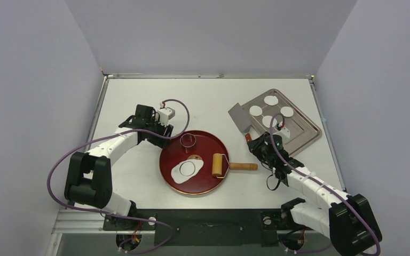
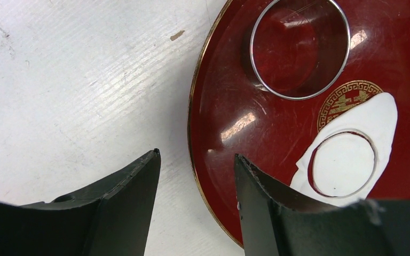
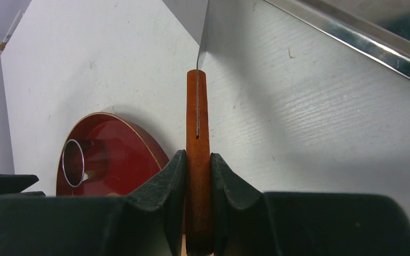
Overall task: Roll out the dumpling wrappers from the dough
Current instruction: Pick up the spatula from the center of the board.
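Partly done, then — four round wrappers point(image 1: 270, 100) already lie on the metal tray point(image 1: 304, 130) just beyond the right jaws, which are clenched on the wooden handle of the scraper point(image 3: 197, 133). The left jaws hang released and empty over the rim of the red plate point(image 2: 229, 96). Ahead of them sits the ring cutter point(image 2: 299, 98), and to their right the flattened dough point(image 2: 384, 106), with one more disc point(image 2: 343, 164) cut but not lifted out. That disc looks next — then the scraps need re-rolling.
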Controlling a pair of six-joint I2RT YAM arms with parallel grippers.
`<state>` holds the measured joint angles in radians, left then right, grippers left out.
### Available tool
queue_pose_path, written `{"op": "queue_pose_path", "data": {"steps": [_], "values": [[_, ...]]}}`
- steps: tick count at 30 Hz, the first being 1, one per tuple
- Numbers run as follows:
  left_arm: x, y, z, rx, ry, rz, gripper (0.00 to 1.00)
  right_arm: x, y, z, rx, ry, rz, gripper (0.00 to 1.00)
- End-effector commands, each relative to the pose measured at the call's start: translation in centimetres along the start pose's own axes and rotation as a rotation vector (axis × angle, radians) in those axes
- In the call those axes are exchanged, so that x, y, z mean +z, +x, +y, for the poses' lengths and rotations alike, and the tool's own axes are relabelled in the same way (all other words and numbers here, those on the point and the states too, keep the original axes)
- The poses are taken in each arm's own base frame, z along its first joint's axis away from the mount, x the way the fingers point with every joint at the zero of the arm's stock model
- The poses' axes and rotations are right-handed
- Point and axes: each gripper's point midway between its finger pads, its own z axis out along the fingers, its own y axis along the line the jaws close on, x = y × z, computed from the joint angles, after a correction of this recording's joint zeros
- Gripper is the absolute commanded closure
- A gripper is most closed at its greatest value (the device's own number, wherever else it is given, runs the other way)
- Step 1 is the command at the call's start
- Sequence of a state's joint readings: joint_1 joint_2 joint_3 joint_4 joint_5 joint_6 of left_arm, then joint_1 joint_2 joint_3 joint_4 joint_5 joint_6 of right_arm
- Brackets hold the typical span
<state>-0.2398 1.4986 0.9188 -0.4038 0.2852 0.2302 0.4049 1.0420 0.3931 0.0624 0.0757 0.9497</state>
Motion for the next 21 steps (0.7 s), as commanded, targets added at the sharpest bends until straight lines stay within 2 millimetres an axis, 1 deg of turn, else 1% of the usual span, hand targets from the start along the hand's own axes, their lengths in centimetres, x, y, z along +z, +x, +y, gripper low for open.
{"op": "queue_pose_path", "data": {"steps": [1, 5, 9, 10, 14, 18, 20, 21], "values": [[-0.8, -1.8, -0.2, 0.03, 0.023, -0.058, 0.49, 0.7, 0.1, 0.4, 0.016, -0.016, 0.018, 1.0], [-0.7, -1.7, -0.2, 0.032, 0.024, -0.054, 0.5, 0.8, -0.3, 0.7, 0.044, -0.031, -0.003, 1.0], [-0.8, -1.6, 0.1, 0.034, 0.012, -0.043, 0.5, 0.8, -0.8, 1.2, 0.01, -0.032, -0.008, 1.0], [-0.9, -1.6, 0.2, 0.034, 0.006, -0.039, 0.49, 0.9, -0.7, 1.1, 0.001, -0.026, 0.001, 1.0], [-1.7, -1.5, 0.7, 0.049, -0.008, -0.01, 0.5, 1.2, -0.6, 1.4, -0.024, -0.036, 0.013, 1.0], [-2.9, -1.0, 0.4, 0.064, -0.004, 0.03, 0.5, 1.5, -0.6, 1.7, -0.037, -0.052, 0.031, 1.0], [-3.1, -1.2, 0.6, 0.074, -0.014, 0.034, 0.5, 1.6, -0.6, 2.0, -0.036, -0.072, 0.051, 1.0], [-3.2, -1.6, 0.7, 0.077, -0.017, 0.029, 0.5, 1.7, -0.7, 1.9, -0.031, -0.072, 0.052, 1.0]]}}
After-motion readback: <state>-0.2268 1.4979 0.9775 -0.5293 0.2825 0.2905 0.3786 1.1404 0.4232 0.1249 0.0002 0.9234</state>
